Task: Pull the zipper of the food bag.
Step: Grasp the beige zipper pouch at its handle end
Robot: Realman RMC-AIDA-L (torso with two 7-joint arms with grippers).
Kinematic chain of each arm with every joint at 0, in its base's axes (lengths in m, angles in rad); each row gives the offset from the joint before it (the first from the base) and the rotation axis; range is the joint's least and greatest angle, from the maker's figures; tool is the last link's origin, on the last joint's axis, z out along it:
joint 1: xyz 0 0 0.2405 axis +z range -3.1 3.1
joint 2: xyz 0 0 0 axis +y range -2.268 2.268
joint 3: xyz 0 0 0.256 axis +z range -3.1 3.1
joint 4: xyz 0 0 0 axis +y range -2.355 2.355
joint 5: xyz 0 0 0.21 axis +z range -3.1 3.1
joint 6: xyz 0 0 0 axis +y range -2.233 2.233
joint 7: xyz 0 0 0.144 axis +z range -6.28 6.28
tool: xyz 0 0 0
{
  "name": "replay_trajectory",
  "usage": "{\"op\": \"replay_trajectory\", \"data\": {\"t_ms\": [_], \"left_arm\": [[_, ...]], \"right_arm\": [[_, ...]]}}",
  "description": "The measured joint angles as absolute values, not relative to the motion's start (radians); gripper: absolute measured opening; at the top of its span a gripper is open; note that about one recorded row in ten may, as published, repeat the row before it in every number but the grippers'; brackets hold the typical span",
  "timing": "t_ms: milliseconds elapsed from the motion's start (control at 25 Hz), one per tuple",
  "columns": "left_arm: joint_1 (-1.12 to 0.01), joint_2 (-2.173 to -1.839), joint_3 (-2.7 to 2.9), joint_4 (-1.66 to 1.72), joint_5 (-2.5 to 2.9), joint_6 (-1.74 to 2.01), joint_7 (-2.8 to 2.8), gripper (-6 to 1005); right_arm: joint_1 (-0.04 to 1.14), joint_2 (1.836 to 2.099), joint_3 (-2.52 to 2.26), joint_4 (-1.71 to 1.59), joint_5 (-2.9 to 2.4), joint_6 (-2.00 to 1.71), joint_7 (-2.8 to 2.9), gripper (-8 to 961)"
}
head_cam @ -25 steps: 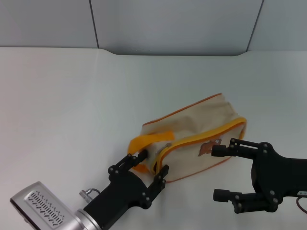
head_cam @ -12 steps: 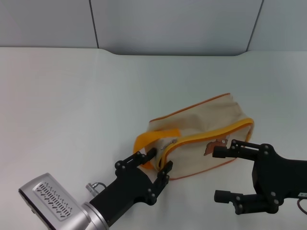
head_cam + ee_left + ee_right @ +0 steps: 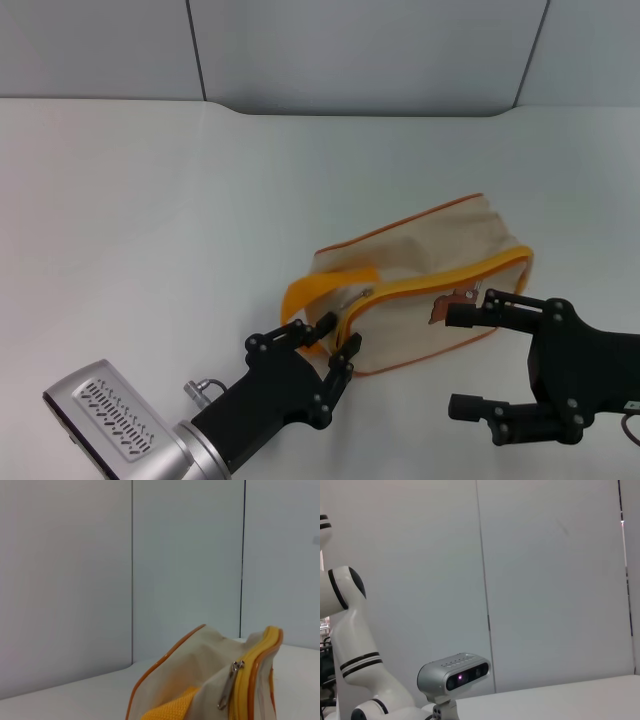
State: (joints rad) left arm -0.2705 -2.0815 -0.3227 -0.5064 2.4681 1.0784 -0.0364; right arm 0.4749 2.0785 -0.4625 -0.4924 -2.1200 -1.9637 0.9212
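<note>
The left gripper, fingers closing, sits at the bag's handle end by the zipper; the right gripper, spread, flanks its bear face.

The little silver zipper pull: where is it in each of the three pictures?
Head view: the zipper pull sits at the food bag's near-left corner, just beyond the left gripper.
Left wrist view: low, right of centre.
Right wrist view: not in it.
Shared landmark: the orange-yellow zipper tape.

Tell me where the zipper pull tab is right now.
In the head view the silver pull tab hangs at the food bag's near-left corner, beside the orange handle, just beyond the closing left gripper.
</note>
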Motion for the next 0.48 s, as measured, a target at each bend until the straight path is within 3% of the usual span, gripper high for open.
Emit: {"op": "replay_trajectory", "data": {"t_ms": [480], "left_arm": [[-0.278, -2.082, -0.322, -0.51, 2.468, 1.091, -0.038, 215]], "right_arm": [[0.467, 2.079, -0.443, -0.492, -2.118, -1.967, 0.916, 831]]}}
